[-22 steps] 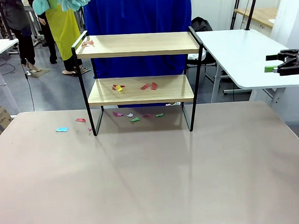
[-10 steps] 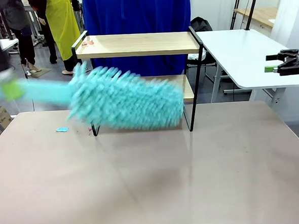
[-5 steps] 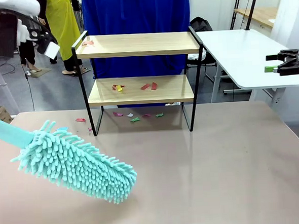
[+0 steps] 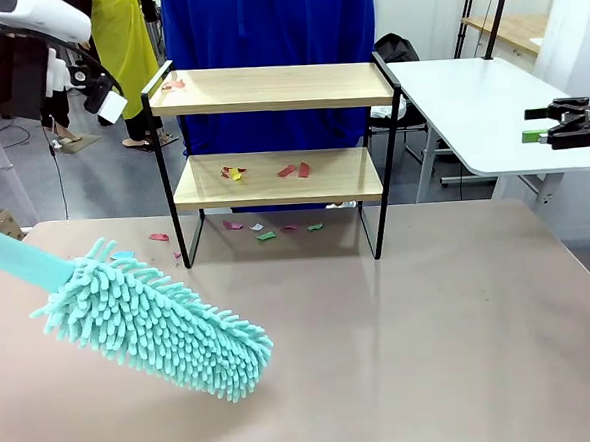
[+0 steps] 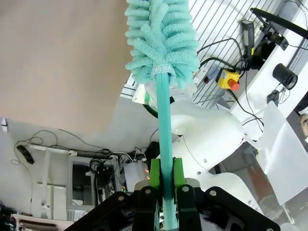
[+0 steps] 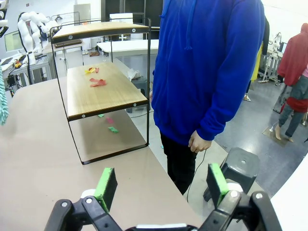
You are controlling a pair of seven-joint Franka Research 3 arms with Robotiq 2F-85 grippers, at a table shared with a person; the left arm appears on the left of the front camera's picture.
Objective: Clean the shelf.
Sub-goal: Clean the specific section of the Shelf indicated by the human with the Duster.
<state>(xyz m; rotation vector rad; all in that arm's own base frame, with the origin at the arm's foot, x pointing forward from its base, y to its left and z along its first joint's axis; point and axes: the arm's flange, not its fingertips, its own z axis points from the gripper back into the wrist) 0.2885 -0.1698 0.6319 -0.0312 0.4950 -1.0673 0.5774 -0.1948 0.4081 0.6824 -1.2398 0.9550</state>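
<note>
I see one brown table (image 4: 432,333); at its far middle stands one shelf (image 4: 272,89) of two boards, before one person in blue (image 6: 207,72). One teal duster (image 4: 156,325) slants over the table's left; my left gripper (image 5: 166,174) clamps its handle. My right gripper (image 6: 161,183) gapes wide, holding nothing. About four paper scraps (image 4: 292,170) dot the lower board

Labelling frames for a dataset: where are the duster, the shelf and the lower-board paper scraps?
duster (image 4: 161,329), front view, middle of fluffy head.
shelf (image 4: 272,87), front view, bare top board.
paper scraps (image 4: 303,168), front view, red scrap on lower board.
</note>
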